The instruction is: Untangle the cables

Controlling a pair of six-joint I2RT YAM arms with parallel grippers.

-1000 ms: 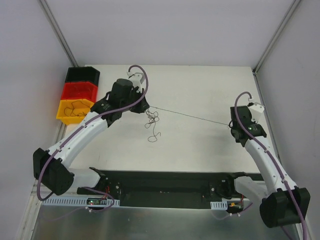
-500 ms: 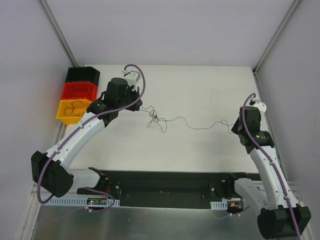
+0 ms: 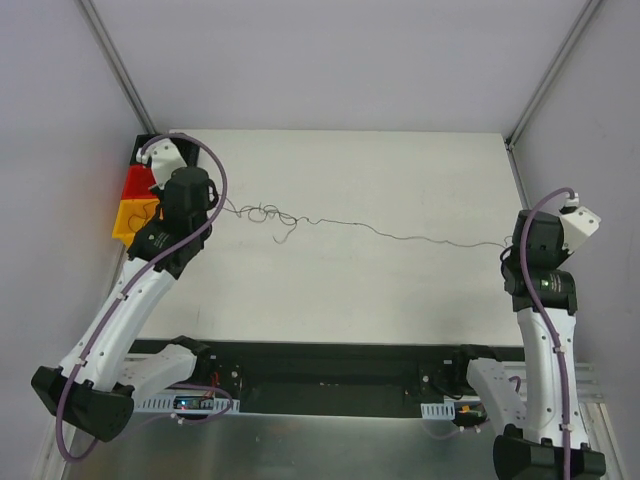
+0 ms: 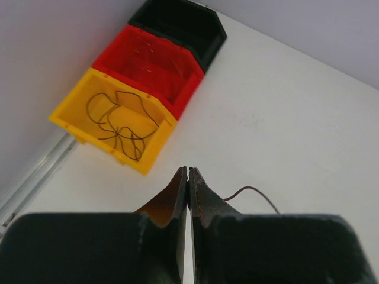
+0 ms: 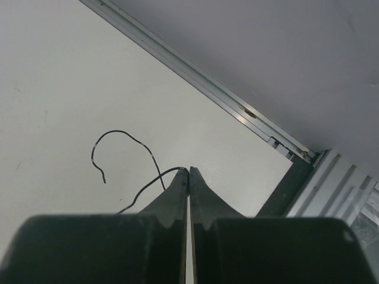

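Observation:
The cables lie across the white table as one thin line with a small knot of loops near its left end. A long dark strand runs from the knot to the right. My left gripper is shut on the left end; in the left wrist view its jaws are pressed together and a dark red wire comes out on the right. My right gripper is shut on the right end; a black wire curls away from its closed tips.
Three small bins stand at the table's far left: yellow bin with a loose dark wire inside, red bin, black bin. A metal rail borders the table on the right, with walls close on both sides.
Both arms have swung outward, the left toward the bins, the right toward the table's right edge. The strand is drawn out longer and the knot has slid left.

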